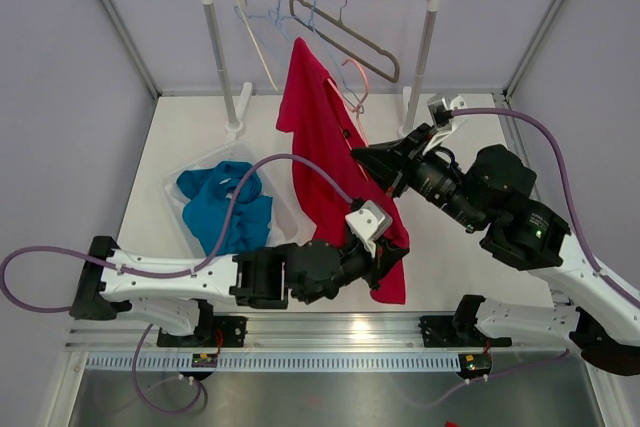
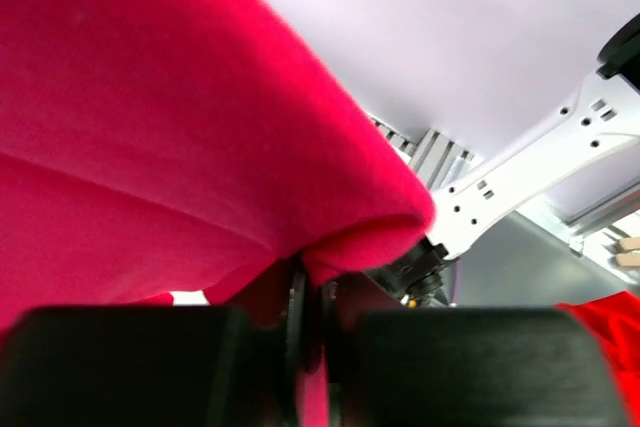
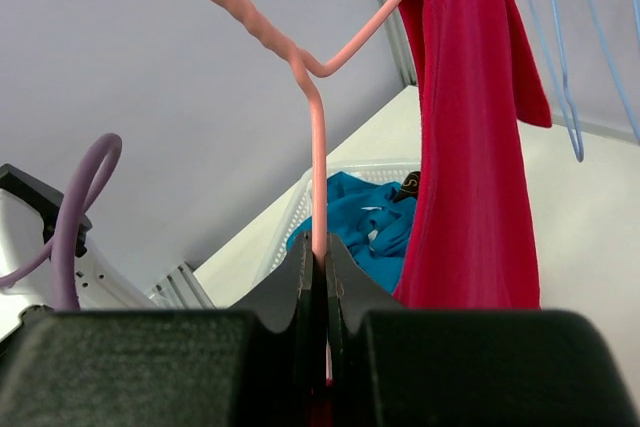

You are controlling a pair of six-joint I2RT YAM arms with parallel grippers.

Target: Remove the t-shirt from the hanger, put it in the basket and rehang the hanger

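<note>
Low down, left claw (image 2: 311, 292) pinches the t-shirt (image 1: 325, 137); right claw (image 3: 318, 267) clamps the hanger (image 3: 316, 147)

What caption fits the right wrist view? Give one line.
Right gripper clamps the thin pink hanger holding a red t-shirt.

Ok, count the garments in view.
2. A red shirt hangs on the pink hanger; a blue one lies in the basket. Others may be hidden under it.
</note>
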